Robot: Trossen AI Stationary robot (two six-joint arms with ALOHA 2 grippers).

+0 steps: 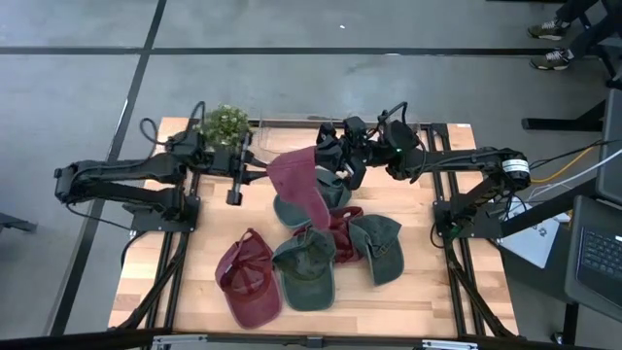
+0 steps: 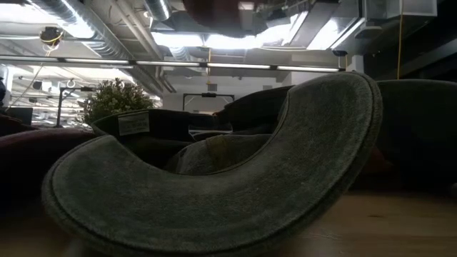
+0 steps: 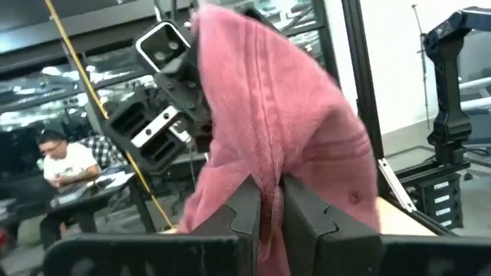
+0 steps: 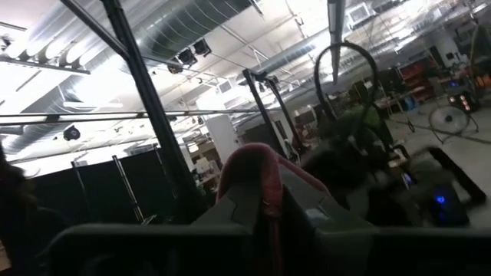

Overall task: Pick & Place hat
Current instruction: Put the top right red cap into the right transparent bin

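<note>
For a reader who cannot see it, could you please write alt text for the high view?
Both grippers hold one maroon hat raised between them, the left gripper at one edge and the right gripper at the other. Below, green and maroon hats lie piled on the wooden table; a small plant stands at its far edge.

Maroon hat point(image 1: 296, 185) held aloft betw. both grippers.

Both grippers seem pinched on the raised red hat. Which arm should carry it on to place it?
Probably left: the left gripper visibly clamps the red hat at its free side. The right gripper pinches only an edge.
</note>
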